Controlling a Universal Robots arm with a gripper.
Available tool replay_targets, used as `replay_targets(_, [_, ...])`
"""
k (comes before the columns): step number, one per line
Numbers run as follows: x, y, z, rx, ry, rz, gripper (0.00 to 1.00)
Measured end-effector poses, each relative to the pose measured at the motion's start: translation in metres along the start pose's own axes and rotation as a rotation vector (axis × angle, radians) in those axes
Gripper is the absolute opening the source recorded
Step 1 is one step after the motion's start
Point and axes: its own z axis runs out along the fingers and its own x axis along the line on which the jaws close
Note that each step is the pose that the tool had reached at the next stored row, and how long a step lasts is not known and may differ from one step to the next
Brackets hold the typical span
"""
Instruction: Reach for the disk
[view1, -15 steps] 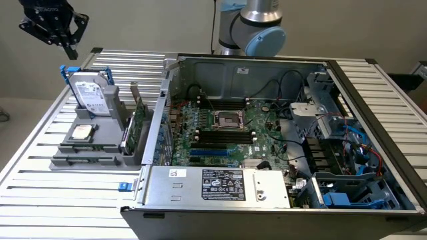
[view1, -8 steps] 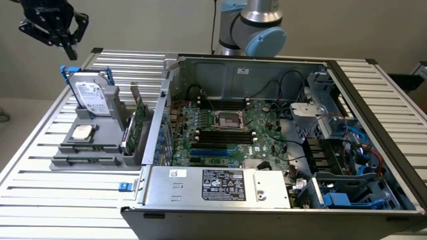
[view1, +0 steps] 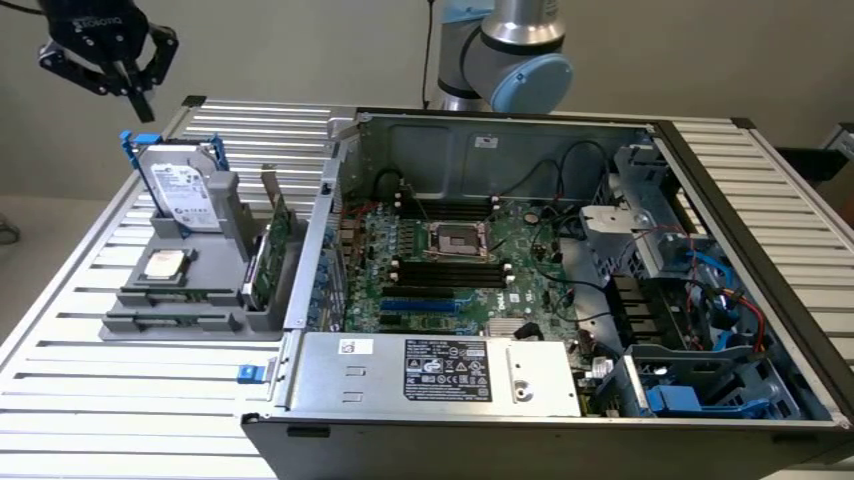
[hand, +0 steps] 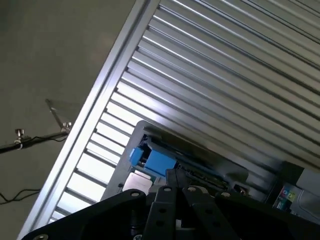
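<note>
The disk stands on edge in a grey holder on the slatted table, at the exterior view's left. It is silver-grey with a white label and blue rails. My gripper hangs above it and a little further back, shut, with nothing between its fingers. In the wrist view the disk's blue top edge lies just beyond the closed fingertips.
A small silver CPU chip lies flat on the holder in front of the disk, and a green card stands beside it. An open computer case takes up the exterior view's right. The table edge runs close by.
</note>
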Motion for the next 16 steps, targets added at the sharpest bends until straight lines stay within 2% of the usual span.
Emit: replay_targets(16, [0.0002,-0.0004,0.0068,-0.006,0.0141,-0.291,0.11])
